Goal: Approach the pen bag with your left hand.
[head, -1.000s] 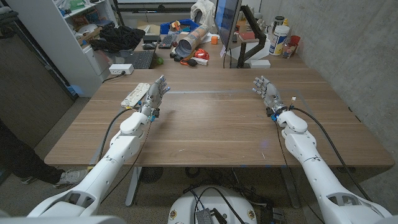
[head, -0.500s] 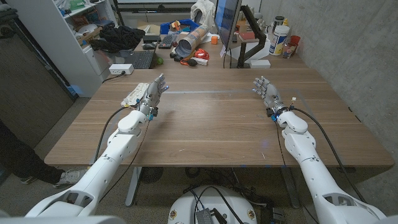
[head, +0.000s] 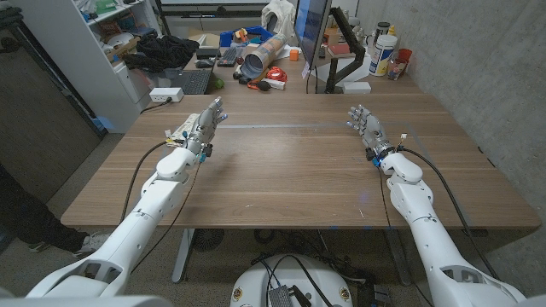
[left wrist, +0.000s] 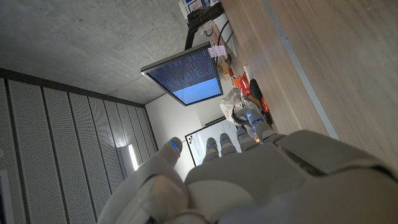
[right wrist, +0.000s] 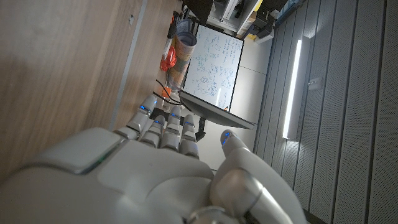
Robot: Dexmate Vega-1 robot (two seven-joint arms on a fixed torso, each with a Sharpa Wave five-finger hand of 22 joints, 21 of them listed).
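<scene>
The pen bag [head: 179, 131] lies on the wooden worktop [head: 290, 170] near its far left corner, a pale flat pouch mostly hidden behind the left hand [head: 203, 128]. The left hand is just beside the bag, on the side toward the worktop's middle, and overlaps its near end in the head view; whether it touches the bag cannot be told. Its fingers [head: 215, 112] reach away from the robot, loosely apart and holding nothing, extending past the bag's far end.

The right hand [head: 365, 125] is near the worktop's far right part, well apart from the pen bag, its fingers [head: 355, 115] slightly spread and holding nothing.

In the left wrist view the palm side of the left hand [left wrist: 261, 180] shows with its fingertips [left wrist: 214, 144] side by side. Beyond the worktop's far edge stands a monitor [head: 309, 26].
</scene>
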